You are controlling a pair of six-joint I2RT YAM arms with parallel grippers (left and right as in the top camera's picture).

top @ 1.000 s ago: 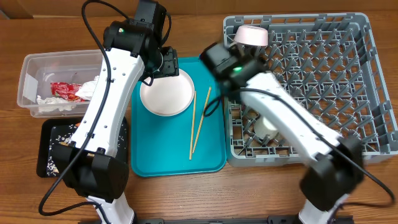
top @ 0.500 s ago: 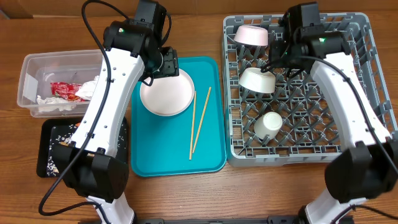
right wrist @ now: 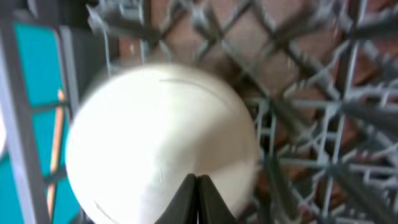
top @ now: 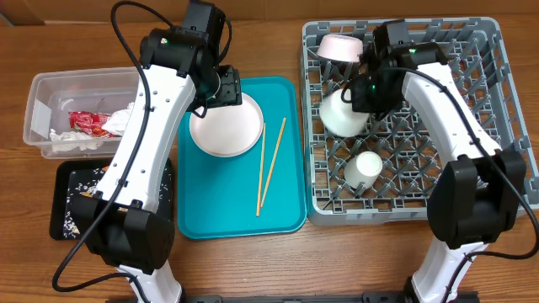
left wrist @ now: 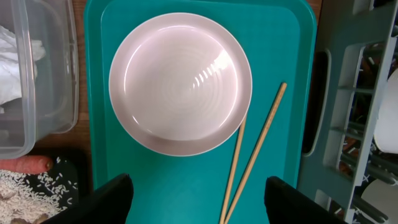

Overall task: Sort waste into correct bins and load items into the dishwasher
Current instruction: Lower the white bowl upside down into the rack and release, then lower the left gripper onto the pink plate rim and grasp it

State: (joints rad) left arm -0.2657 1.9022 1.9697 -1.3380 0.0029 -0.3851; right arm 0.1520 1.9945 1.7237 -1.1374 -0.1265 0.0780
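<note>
A white plate (top: pixel 226 126) (left wrist: pixel 180 84) and a pair of wooden chopsticks (top: pixel 269 164) (left wrist: pixel 255 155) lie on a teal tray (top: pixel 240 215). My left gripper (top: pixel 225 93) (left wrist: pixel 202 202) hovers open above the plate's edge, holding nothing. In the grey dish rack (top: pixel 472 181) sit an upturned bowl (top: pixel 339 48), a second white bowl (top: pixel 341 114) (right wrist: pixel 161 143) and a small cup (top: pixel 366 167). My right gripper (top: pixel 360 94) (right wrist: pixel 198 199) is shut and empty, its tips right at the second bowl.
A clear tub (top: pixel 38 105) at the left holds a red wrapper (top: pixel 84 123) and white tissue (top: pixel 125 118). Below it a black tray (top: pixel 66 215) carries rice crumbs (left wrist: pixel 28 190). The rack's right half has bare pegs.
My right arm swung from the rack's left edge to its back, then came down beside the second bowl and shut. That bowl shifted slightly left. The left arm stayed still.
</note>
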